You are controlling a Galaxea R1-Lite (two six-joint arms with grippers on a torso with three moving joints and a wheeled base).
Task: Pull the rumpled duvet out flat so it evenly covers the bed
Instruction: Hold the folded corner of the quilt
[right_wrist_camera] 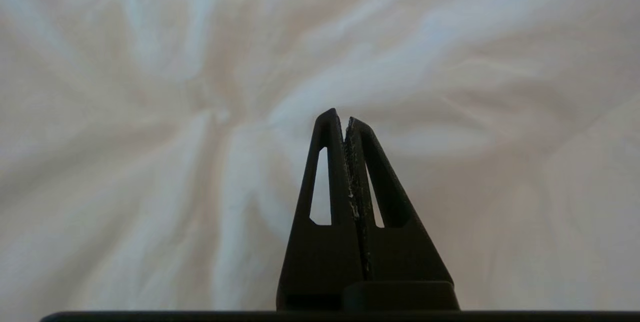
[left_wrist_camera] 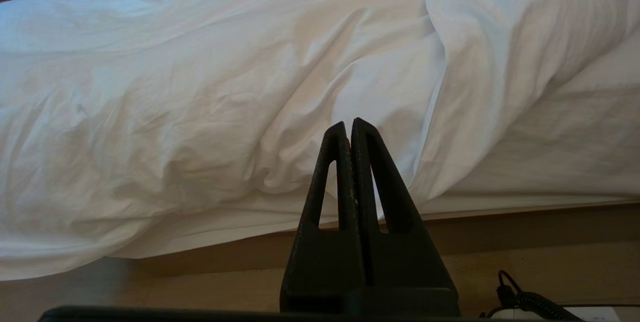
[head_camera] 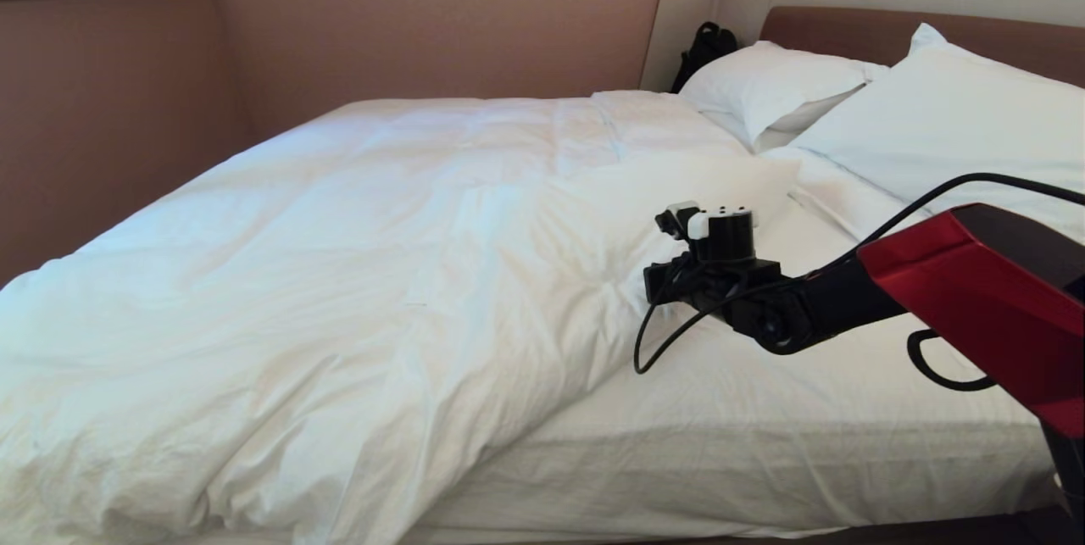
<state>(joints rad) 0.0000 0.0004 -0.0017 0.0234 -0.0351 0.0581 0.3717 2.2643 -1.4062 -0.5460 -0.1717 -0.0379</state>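
Note:
The puffy white duvet [head_camera: 356, 257] lies bunched over the left and middle of the bed, its right edge running diagonally. This leaves bare fitted sheet on the bed [head_camera: 763, 409] at the near right. My right gripper [head_camera: 659, 284] reaches in from the right and hangs just over that edge. Its fingers [right_wrist_camera: 345, 116] are shut with nothing between them, above creased white bedding [right_wrist_camera: 150, 111]. My left gripper [left_wrist_camera: 348, 124] is shut and empty. It sits low beside the bed, pointing at the duvet [left_wrist_camera: 200, 101] where it hangs over the side.
Two white pillows [head_camera: 780, 87] [head_camera: 958, 113] lean on the brown headboard [head_camera: 848, 32]. A black bag [head_camera: 703, 49] sits in the far corner. A pink wall runs along the bed's far side. The taupe bed base [left_wrist_camera: 500, 232] and wooden floor [left_wrist_camera: 150, 287] lie below my left gripper.

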